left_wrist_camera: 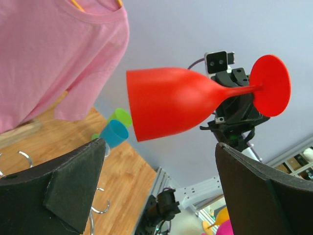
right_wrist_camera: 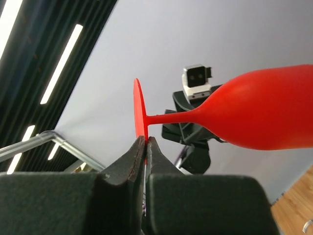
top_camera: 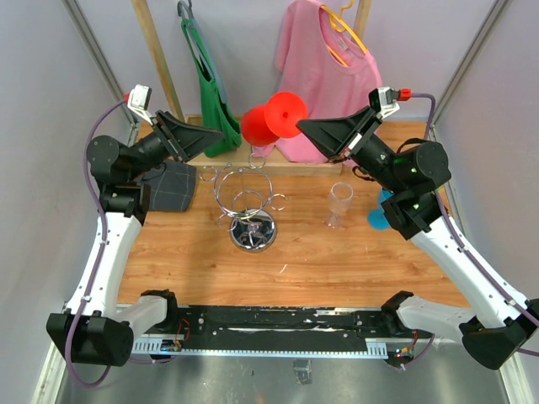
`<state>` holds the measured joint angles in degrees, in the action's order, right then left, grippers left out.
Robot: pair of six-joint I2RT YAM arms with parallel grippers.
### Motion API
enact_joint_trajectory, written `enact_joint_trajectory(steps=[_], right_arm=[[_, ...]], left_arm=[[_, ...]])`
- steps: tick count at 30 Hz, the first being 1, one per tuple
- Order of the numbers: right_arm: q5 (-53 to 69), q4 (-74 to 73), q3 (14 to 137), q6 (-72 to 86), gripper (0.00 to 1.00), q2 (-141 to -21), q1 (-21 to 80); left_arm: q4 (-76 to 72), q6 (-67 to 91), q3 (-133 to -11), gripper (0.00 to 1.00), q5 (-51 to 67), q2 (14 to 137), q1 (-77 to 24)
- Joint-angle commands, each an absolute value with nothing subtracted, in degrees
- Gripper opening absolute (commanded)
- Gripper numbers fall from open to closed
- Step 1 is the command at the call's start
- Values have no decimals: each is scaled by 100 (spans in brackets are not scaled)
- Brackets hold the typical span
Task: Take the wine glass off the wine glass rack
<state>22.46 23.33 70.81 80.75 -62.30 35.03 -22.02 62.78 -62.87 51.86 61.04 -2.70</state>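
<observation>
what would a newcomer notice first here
A bright red plastic wine glass hangs sideways in mid-air above the far edge of the wooden table, the right gripper pinched shut on its round foot. The open left gripper faces its bowl, and the chrome wire wine glass rack stands mid-table.

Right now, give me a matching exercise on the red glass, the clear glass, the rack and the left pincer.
1 red wine glass
2 clear glass
3 wine glass rack
4 left pincer

A open, holding nothing
B transparent, upright on the table
C sideways, foot pinched in the right pincer
D chrome wire loops, round base

Pairs: 1-C, 2-B, 3-D, 4-A
</observation>
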Motion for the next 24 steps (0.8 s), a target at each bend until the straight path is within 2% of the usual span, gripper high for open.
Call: enact_joint_trajectory(steps=[1, 4, 24], right_arm=[[2337, 3890, 6897, 8654, 1, -6154, 3414], [2244, 4540, 6647, 9006, 1, -6203, 3412], [2382, 5496, 6575, 9457, 1, -6591, 3454]], left_arm=[[-3326, 7015, -6306, 99, 5427, 6122, -237], [-3658, 7192, -6317, 99, 5436, 6164, -237], [-4471, 7002, -6898, 99, 5356, 6698, -804]])
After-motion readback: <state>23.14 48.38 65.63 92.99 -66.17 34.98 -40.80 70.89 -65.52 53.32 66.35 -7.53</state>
